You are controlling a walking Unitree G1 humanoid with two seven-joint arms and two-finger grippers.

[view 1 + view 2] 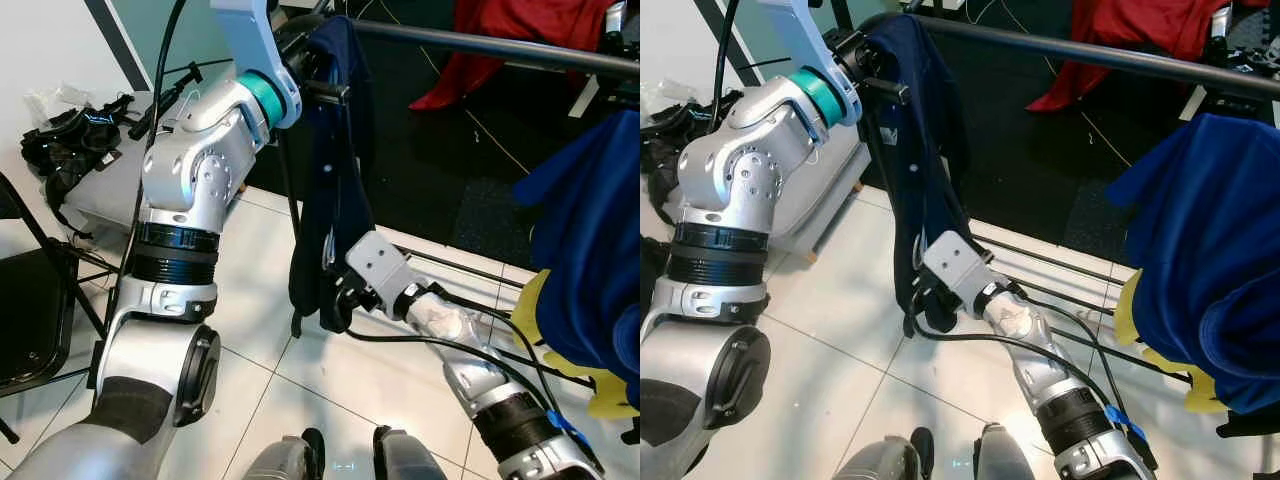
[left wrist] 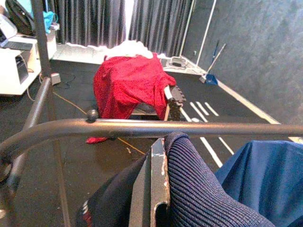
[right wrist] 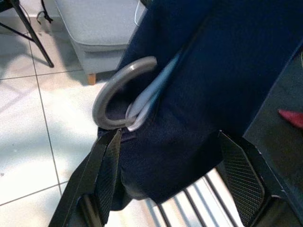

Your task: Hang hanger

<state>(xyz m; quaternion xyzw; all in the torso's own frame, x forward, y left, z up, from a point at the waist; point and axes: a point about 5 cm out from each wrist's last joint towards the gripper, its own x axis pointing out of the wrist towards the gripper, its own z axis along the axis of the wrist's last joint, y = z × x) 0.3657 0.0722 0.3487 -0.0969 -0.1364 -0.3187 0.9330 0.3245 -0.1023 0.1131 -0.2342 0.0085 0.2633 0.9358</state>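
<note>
I am holding the navy garment [image 1: 335, 150] up beside the rail [image 2: 142, 127], left hand [image 1: 300, 60] pinching its top; right hand [image 3: 175, 189] is spread around its lower part, where the grey hanger hook [image 3: 116, 101] pokes out. Hooking onto the rail isn't done yet.

- Both eye views are bright and evenly lit; the white floor tiles [image 1: 300, 380] show soft sheen at the lower centre.
- The dark mat [image 1: 1040, 170] at upper centre swallows detail.
- The left wrist view is dimmer, with a bright patch at the upper left.
- In the right wrist view the near black fingers [image 3: 106, 165] are slightly soft.
</note>
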